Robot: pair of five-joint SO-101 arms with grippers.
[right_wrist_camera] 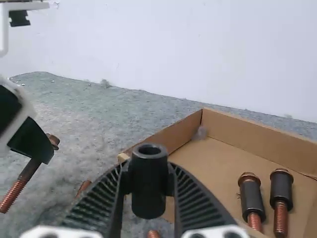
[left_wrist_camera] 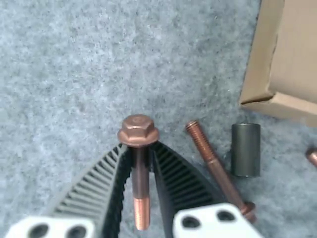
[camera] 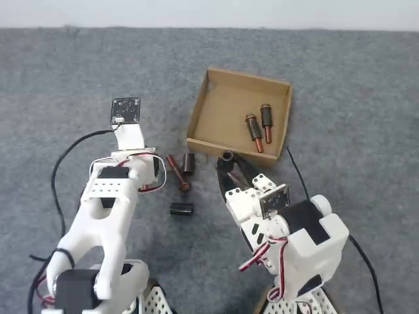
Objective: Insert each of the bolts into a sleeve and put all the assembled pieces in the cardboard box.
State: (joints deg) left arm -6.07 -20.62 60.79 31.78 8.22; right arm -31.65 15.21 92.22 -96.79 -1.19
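Note:
My left gripper [left_wrist_camera: 140, 148] is shut on a copper bolt [left_wrist_camera: 139, 168], gripped by the shank with the hex head past the fingertips. My right gripper [right_wrist_camera: 147, 171] is shut on a black sleeve [right_wrist_camera: 148, 181], held upright just in front of the cardboard box [camera: 222, 108]. In the high view that held sleeve [camera: 227, 156] is at the box's near wall, and the left gripper [camera: 159, 171] is a short way to its left. A loose bolt [camera: 177, 173] and a loose sleeve [camera: 188, 163] lie side by side between the grippers. Another sleeve [camera: 181, 209] lies nearer the arms. Two assembled pieces [camera: 259, 127] lie in the box.
Grey carpet covers the table. The box's corner [left_wrist_camera: 257, 94] stands close beyond the loose sleeve [left_wrist_camera: 245, 149] and loose bolt [left_wrist_camera: 213, 166]. Open carpet extends to the left of the left arm and to the right of the box.

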